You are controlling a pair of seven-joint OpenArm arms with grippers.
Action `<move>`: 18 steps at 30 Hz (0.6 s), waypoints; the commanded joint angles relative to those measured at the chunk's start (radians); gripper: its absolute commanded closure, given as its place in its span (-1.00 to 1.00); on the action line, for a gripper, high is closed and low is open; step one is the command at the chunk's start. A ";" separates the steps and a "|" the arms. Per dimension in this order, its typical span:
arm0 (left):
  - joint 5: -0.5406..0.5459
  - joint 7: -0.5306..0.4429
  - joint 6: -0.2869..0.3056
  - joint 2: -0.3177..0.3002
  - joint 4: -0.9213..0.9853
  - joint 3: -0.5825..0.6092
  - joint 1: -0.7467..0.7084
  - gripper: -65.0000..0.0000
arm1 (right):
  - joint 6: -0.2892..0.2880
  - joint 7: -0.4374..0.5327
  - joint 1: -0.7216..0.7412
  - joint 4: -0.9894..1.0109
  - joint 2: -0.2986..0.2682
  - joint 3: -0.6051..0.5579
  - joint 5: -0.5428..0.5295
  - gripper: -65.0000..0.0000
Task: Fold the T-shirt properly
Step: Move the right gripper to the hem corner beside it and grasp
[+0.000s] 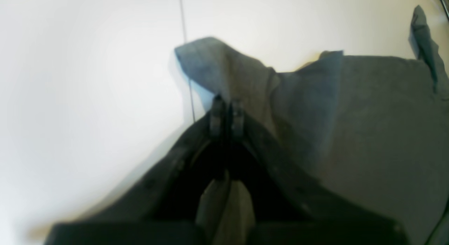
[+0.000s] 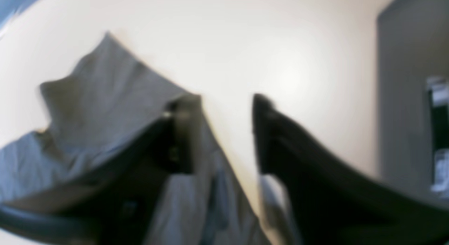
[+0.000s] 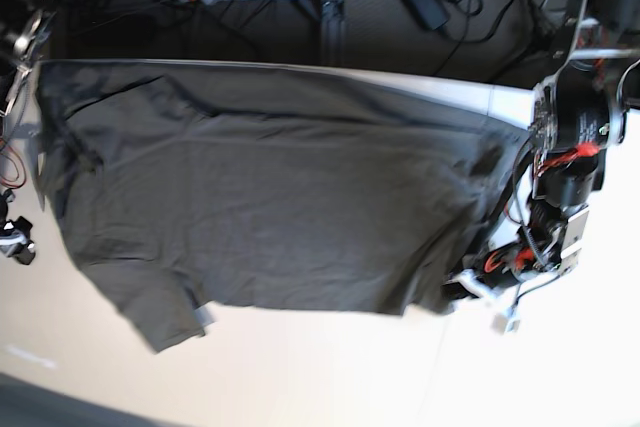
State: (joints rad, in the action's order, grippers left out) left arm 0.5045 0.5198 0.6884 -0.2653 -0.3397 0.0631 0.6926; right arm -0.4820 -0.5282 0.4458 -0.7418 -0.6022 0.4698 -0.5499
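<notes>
Closest to the left wrist lens, the left gripper (image 1: pixel 227 113) had its two dark fingertips pressed together on a fold of the T-shirt (image 3: pixel 270 197), and a peak of cloth stood up just past them, which read as a pinch holding that edge. In the base view this arm sat at the right-hand end of the garment, low beside the fabric's bunched corner (image 3: pixel 470 282), so its job seemed to be anchoring or carrying that side. The right gripper (image 2: pixel 226 108) stood with its jaws apart: one finger hovered well clear of the cloth, the other hung over the bare pale table (image 2: pixel 298 55), and nothing was clamped between them. Whether that flap was slipping free or about to be taken could not be told through the blur. The T-shirt lay spread wide across the table, its far edge (image 3: pixel 270 67) running straight along the back of the table and its near edge (image 3: pixel 300 309) soft and uneven, with a sleeve (image 3: pixel 165 322) drooping toward the camera. Its cloth was a matte, dark olive-grey knit, limp and prone to shallow creases, tenting sharply where pinched. By contrast, the tabletop was smooth, off-white and faintly glossy. The folding looked barely begun.
</notes>
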 commanded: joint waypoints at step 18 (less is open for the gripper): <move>-0.050 0.083 0.005 -0.004 0.003 0.003 0.003 1.00 | -0.039 0.101 0.158 0.386 0.068 0.006 0.076 0.09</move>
State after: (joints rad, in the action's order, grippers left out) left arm 0.5098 0.5346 0.6895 -0.2665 -0.3401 0.0624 0.6926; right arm -0.4816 -0.4004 0.5907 -0.3534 -0.5312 0.4759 -0.4904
